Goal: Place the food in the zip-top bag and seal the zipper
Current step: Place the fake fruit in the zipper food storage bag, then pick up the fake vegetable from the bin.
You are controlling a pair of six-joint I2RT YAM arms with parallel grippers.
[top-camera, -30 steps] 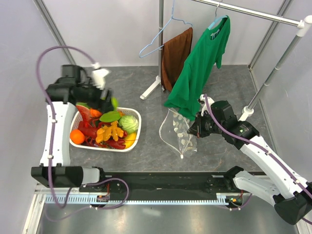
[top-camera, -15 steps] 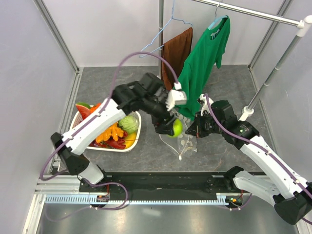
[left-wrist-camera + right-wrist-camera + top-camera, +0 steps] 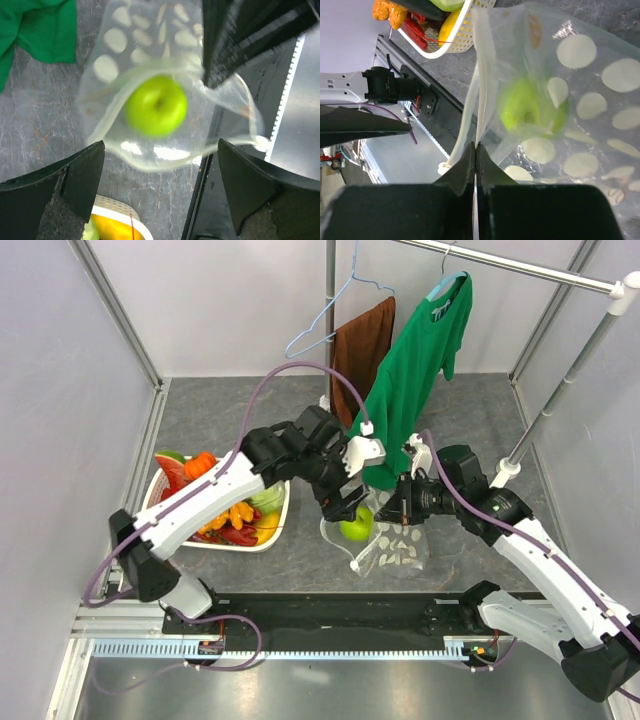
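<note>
Above the table, top view: left gripper [image 3: 348, 504] spread wide and empty over the zip-top bag [image 3: 398, 552]. The green fruit [image 3: 356, 528] is inside the bag's mouth. The remaining food [image 3: 232, 515] is in the white basket [image 3: 272, 536], well apart to the left.

Left wrist view: fruit, blurred, framed by the open mouth, with my fingers [image 3: 70, 182] clear of the plastic.

Right wrist view: right gripper [image 3: 475, 148] pinched tight on the zipper [image 3: 485, 75] strip.

My judgement: lift the left arm straight up and hold the rim taut.
</note>
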